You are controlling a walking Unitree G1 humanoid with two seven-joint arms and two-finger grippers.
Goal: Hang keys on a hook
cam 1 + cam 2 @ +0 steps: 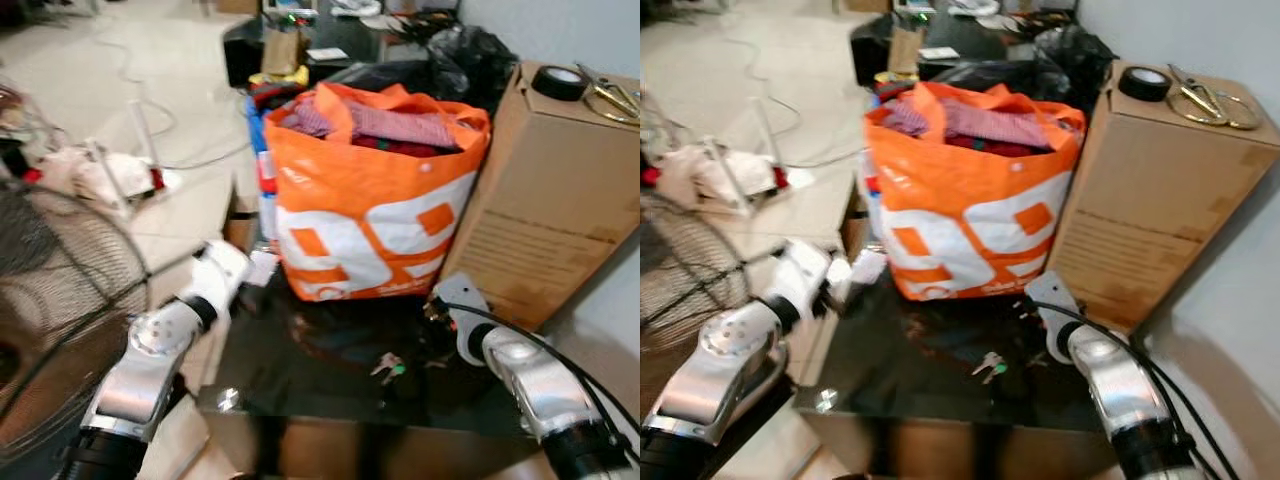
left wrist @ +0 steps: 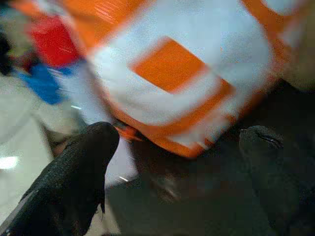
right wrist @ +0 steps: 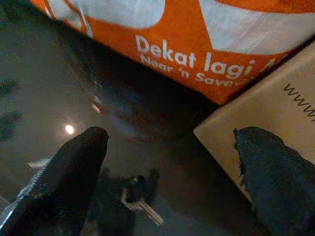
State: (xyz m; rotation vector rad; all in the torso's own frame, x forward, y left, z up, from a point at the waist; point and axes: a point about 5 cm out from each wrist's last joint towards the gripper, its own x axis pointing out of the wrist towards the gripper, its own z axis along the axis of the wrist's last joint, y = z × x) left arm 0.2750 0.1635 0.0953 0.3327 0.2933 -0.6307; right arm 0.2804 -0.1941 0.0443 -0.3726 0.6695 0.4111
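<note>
Right wrist view puts the keys [image 3: 135, 199] on the dark glossy tabletop [image 3: 44, 93], lying loose between my two black fingers [image 3: 74, 167], which stand wide apart with nothing in them. From my head, the same keys [image 1: 388, 368] lie flat near the front of the tabletop, just in front of the orange and white bag [image 1: 370, 200] stuffed with clothes, and my right gripper [image 1: 440, 312] sits close beside them, between the bag and the tall cardboard box [image 1: 545, 200]. My left gripper [image 2: 177, 162] hangs near the bag's left corner at the tabletop's edge, its fingers also spread and holding nothing; the wrist picture there is blurred. So I judge the task barely begun: the keys are not yet picked up, and I am only lined up over them. What is left is nearly everything: closing on the keys, lifting them, finding a hook and hanging them. I see no hook anywhere, only the box with a tape roll [image 1: 558, 81] on top, a fan grille [image 1: 60, 300] at my left and clutter on the floor.
</note>
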